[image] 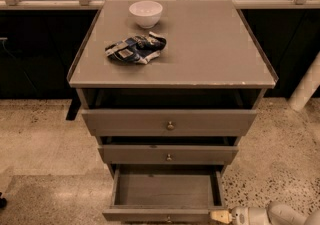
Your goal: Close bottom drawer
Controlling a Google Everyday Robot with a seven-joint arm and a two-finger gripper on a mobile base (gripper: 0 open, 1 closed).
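Camera view looks down on the grey cabinet from the front. The bottom drawer is pulled well out at its foot, with the grey box interior open to me and nothing in it. Its flat front runs along the lower edge of the picture, and the small brass knob is partly cut off there. The middle drawer and top drawer above it also stand a little proud, though far less.

The gripper sits low on the right, with its yellowish tip at the right end of the bottom drawer's front. It is either touching the front or just beside it; I cannot tell which, but the tool is together. The white arm behind it trails off toward the lower right corner.

I judge the drawer to be a stiff box on runners, and light since it is empty, so a steady push should send it home without any grasp. The flat front is the surface to press. Pushing from the far right end could skew the box in its runners and make it bind, so I would rather bear nearer the centre, beside the knob. The knob itself is small, round and likely to slip off the tool.

A white bowl and a crumpled blue-and-white packet rest on the cabinet top, so I would ease the drawer shut, not slam it.
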